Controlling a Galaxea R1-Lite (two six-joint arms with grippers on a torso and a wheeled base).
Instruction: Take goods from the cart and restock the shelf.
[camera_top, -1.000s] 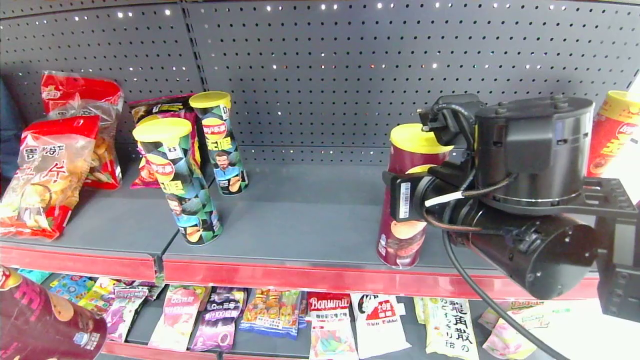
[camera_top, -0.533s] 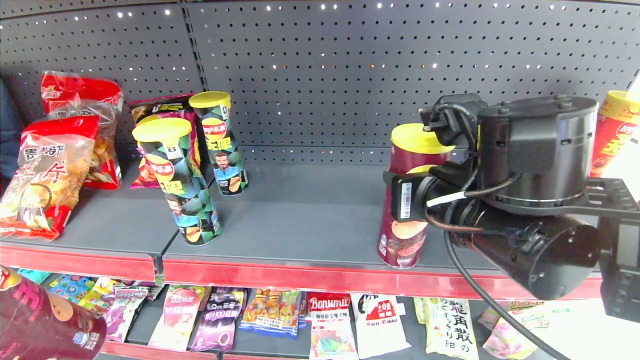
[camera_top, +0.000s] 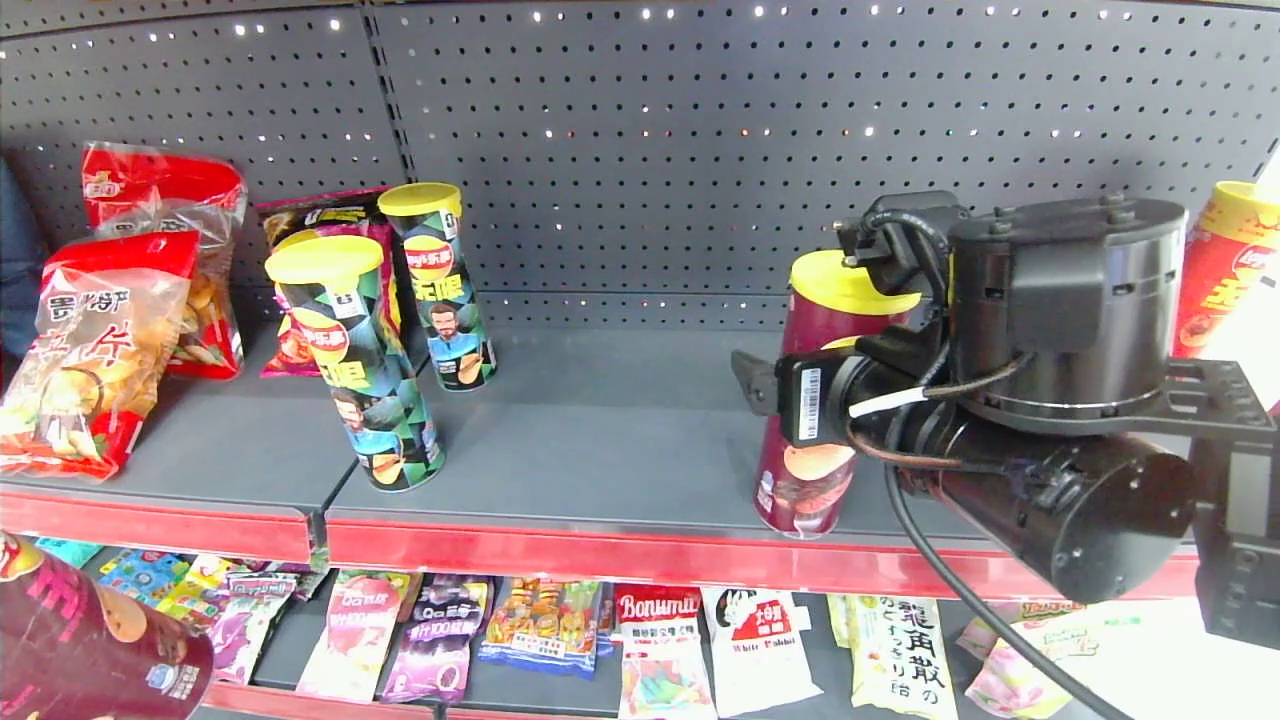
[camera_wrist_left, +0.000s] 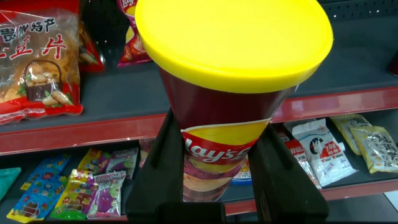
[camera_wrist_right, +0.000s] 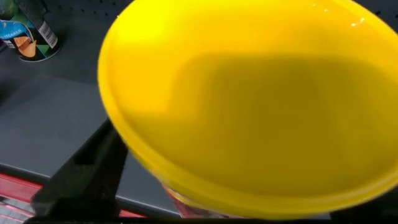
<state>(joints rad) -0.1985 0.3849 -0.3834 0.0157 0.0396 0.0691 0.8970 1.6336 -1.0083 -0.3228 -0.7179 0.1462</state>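
Grey shelf (camera_top: 600, 440), pegboard wall (camera_top: 650, 150): 1 maroon can (camera_top: 805, 490) standing (right gripper (camera_top: 810, 365) fingers seemingly apart); left gripper (camera_wrist_left: 221, 165) clamps second can (camera_wrist_left: 233, 46).

Black cylindrical arm (camera_top: 1060, 320), white barcode sticker (camera_top: 812, 403), black-fingered right hand

Logos and lettering mark the maroon can (camera_top: 800, 480) on the shelf (camera_top: 620, 430), the held maroon can (camera_wrist_left: 227, 149), the front patterned can (camera_top: 360, 380), the rear patterned can (camera_top: 445, 300), the red bag (camera_top: 95, 340) and the lower packets (camera_top: 650, 640). A barcode sticker (camera_top: 812, 405) sits on the right arm (camera_top: 1060, 300).
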